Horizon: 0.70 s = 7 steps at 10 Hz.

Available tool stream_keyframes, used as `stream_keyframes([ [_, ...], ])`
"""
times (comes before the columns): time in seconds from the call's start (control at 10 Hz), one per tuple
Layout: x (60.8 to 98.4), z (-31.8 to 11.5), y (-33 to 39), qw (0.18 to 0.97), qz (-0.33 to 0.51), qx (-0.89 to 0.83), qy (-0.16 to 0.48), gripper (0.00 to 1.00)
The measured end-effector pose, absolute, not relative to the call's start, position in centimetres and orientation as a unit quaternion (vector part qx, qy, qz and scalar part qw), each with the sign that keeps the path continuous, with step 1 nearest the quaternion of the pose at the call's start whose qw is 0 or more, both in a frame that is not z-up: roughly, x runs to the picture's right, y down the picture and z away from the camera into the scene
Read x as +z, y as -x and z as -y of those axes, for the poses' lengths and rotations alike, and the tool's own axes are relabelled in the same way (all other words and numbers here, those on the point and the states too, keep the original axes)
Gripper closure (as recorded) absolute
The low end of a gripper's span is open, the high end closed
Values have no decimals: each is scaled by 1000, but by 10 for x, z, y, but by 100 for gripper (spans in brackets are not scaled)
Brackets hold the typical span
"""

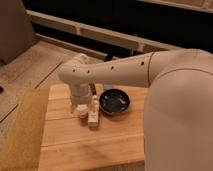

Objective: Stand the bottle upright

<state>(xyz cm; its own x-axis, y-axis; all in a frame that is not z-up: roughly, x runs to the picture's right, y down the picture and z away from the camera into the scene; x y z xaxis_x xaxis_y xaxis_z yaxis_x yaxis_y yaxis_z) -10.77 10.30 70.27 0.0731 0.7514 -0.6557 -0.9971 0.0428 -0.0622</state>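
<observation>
The bottle [94,113] is slim and cream-white, with its narrower neck pointing away from me. It lies on the wooden table [95,145] just left of the dark blue bowl [114,101]. My gripper [81,104] hangs from the white arm's wrist, right next to the bottle on its left side and well above the table. A short round white cup [80,112] shows just below the wrist, left of the bottle.
My large white arm and body [175,110] fill the right side of the view. A yellow-green strip [22,130] runs along the table's left edge. Beyond the table are a light floor and a dark wall with rails.
</observation>
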Motion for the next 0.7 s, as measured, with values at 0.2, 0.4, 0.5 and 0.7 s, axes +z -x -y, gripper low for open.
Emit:
stream_keyframes([
  [0.2, 703, -101, 108, 684, -232, 640, 262, 35],
  [0.4, 716, -62, 88, 690, -218, 655, 220, 35],
  [0.5, 719, -46, 84, 694, -206, 657, 208, 35],
  [0.7, 730, -11, 77, 711, -176, 655, 188, 35],
])
